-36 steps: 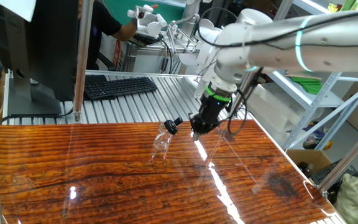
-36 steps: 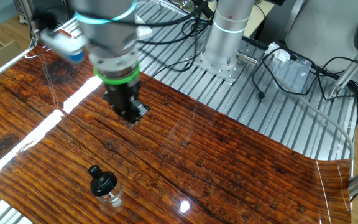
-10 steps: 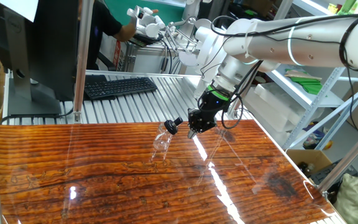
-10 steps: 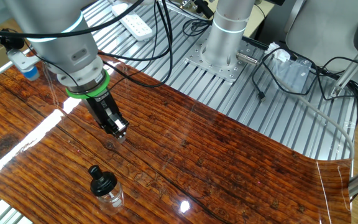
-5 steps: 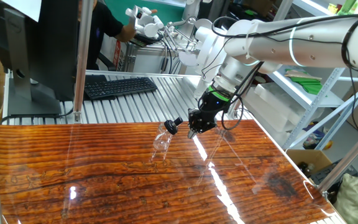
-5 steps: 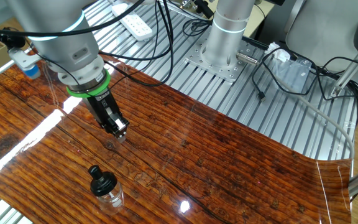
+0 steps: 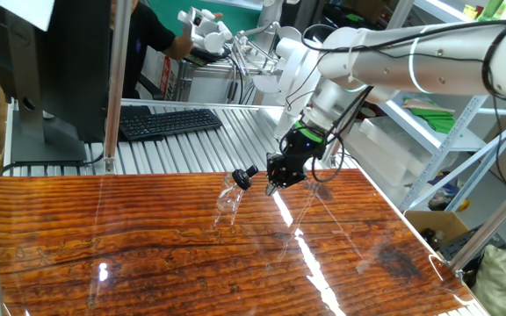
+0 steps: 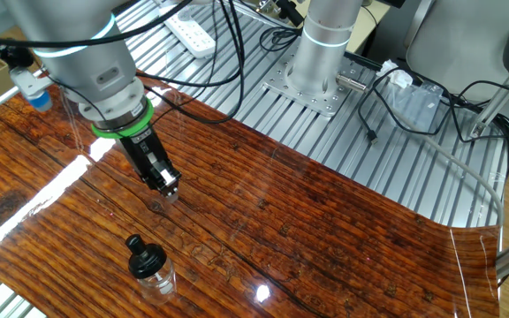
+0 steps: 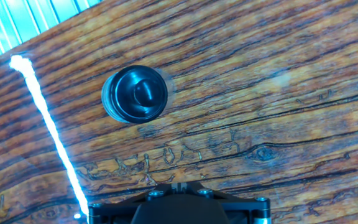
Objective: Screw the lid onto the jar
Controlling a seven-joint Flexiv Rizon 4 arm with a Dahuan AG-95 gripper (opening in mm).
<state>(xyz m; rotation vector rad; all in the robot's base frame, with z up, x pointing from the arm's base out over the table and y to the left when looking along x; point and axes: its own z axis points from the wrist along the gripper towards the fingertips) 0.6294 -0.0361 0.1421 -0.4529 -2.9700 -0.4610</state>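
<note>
Lid: black cap, sitting on top of the jar; we see it from above in the hand view, covering the jar's mouth.
Jar: clear, upright on the wooden table; in one fixed view it stands just beside the gripper's tip, toward the keyboard side.
Landmark: we give all places relative to the jar.
Progress: lid is already on the jar's neck. We cannot tell from these pictures whether it is threaded tight or only resting there.
Left to do: by our judgement, either a final tightening turn or nothing; a seated, level cap suggests the task is near its end.
Gripper: apart from the jar, not touching lid or glass, nothing between its fingers that we can see.
Claw state: fingertips look drawn together in the other fixed view, but the gap is too small to resolve; we cannot tell.
Arm pose: wrist tilted, fingers pointing down at the table beside the jar, tip well above the wood.
Hand view: only the gripper's base shows at the lower edge; jar lies ahead of it, up and left.
Risk: jar is slim and light; we judge a sideways nudge could tip it.
</note>
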